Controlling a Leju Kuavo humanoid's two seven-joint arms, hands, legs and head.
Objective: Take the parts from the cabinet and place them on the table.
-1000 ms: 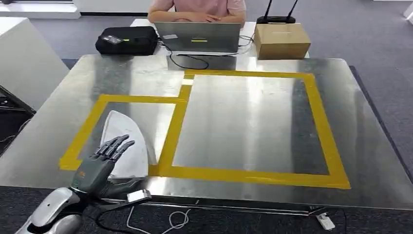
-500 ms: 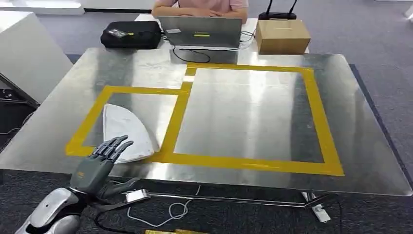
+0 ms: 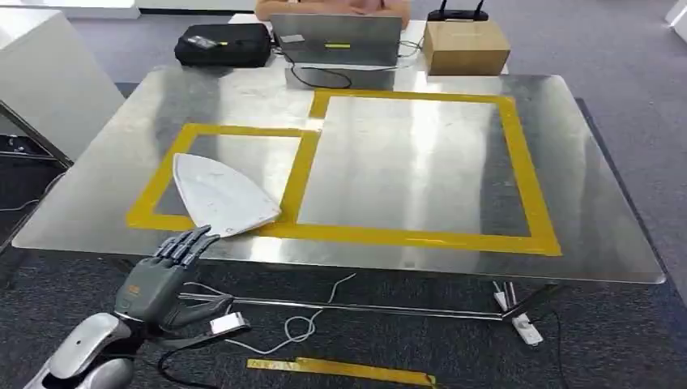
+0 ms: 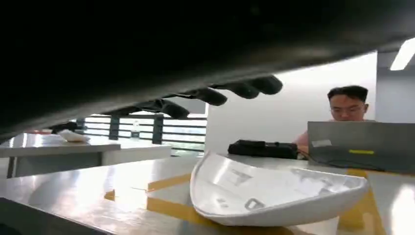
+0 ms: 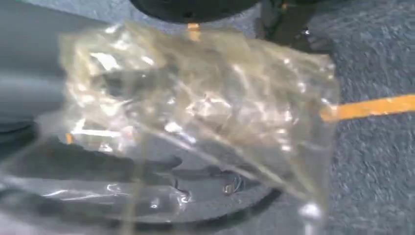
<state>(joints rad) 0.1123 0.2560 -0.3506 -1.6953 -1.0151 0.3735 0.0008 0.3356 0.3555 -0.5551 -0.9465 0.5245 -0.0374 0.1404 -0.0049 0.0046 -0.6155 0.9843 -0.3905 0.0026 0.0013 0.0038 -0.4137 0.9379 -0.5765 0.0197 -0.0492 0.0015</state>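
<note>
A white curved shell part [image 3: 219,194] lies on the steel table [image 3: 421,170], inside the smaller yellow-taped square at the front left. It appears again, lying hollow side up, in the left wrist view [image 4: 274,191]. My left hand [image 3: 162,279] hovers in front of the table's front edge, apart from the part, fingers [image 4: 220,95] spread and holding nothing. In the right wrist view a crinkled clear plastic bag [image 5: 195,98] with a dark curved piece inside hangs close over the carpet, and my right hand [image 5: 19,93] grips it.
At the table's far edge stand a laptop [image 3: 336,39] with a person behind it, a black bag [image 3: 223,44] and a cardboard box [image 3: 466,46]. A white cabinet [image 3: 49,81] stands at the left. Cables [image 3: 300,324] and a yellow tape strip [image 3: 340,370] lie on the carpet.
The whole view has drawn back from the table, so the camera moved. My left hand, earlier over the white part, now sits clear of the table's front edge.
</note>
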